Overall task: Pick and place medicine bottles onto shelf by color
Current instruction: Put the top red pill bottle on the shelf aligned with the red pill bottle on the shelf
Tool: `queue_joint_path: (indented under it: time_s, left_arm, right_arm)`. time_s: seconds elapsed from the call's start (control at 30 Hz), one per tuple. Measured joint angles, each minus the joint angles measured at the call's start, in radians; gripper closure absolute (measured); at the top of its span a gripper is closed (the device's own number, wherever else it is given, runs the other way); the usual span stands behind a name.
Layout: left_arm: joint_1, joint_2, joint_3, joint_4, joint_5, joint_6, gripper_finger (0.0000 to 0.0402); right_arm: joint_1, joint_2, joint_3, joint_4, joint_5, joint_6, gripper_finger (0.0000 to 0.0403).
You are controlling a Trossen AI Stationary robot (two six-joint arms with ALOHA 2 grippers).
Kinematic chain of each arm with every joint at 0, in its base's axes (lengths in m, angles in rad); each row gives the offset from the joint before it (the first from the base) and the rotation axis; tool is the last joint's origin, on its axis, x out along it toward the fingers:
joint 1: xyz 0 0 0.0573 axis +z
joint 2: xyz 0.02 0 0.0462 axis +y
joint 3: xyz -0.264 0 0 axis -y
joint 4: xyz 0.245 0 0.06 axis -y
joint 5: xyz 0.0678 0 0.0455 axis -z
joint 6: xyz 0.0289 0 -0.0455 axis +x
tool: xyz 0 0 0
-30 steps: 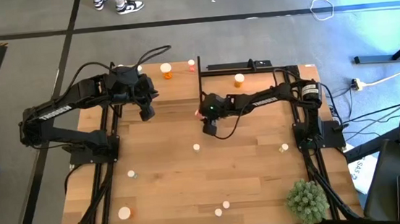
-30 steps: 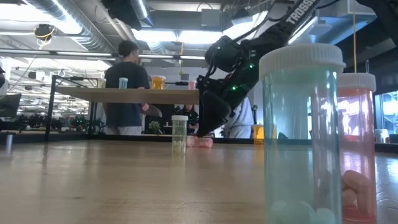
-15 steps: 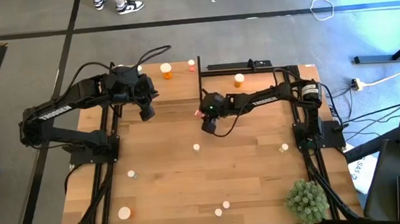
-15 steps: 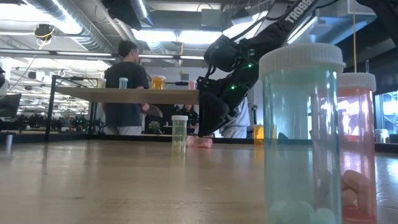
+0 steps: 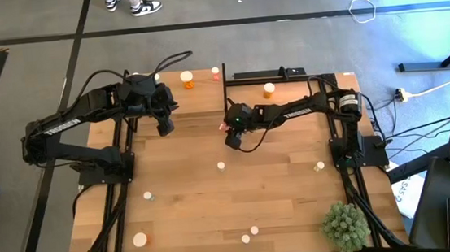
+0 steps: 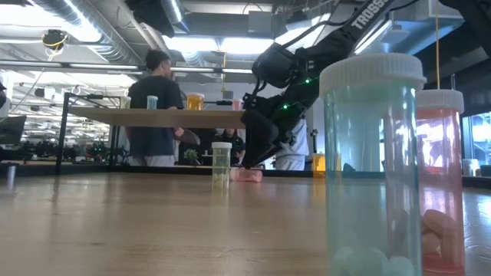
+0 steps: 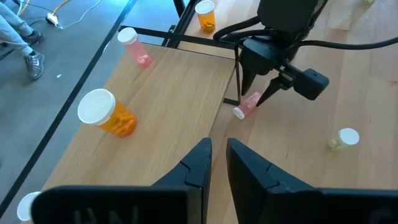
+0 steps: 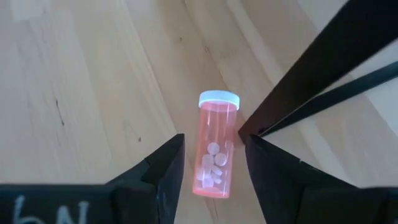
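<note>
From the low cam, nearest to me: a tall pale green bottle [image 6: 374, 165] and a reddish bottle [image 6: 439, 180] just behind it, both upright on the table [image 5: 189, 178]. Further in, a small yellow-green bottle [image 6: 221, 164] stands upright mid-table.

Right gripper [image 8: 208, 158] sits low over a pink bottle [image 8: 214, 152] lying on its side, white cap pointing away from the wrist. Fingers [image 8: 165, 168] are spread, one on each side of the bottle, not pinching it. That bottle lies right beside a black post of the shelf [image 7: 168, 93].

Left gripper [image 7: 214, 165] hangs over the shelf's near part, fingers pressed nearly together, holding nothing I can see.

On the shelf: an orange bottle [image 7: 106, 114] standing upright, a pink one [image 7: 134, 46] farther along, another orange bottle [image 7: 206, 15] at the far rail.

Behind the table, a person [image 6: 156, 107] stands in the room.
</note>
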Motion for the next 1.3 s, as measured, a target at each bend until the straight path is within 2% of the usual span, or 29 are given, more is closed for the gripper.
queue_joint_path:
  time_s: [1.3]
  left_arm:
    - [0.000,0.000,0.000,0.000,0.000,0.000,0.0358]
  right_arm:
    - [-0.003,0.061,-0.001,0.019,-0.003,0.003,0.0230]
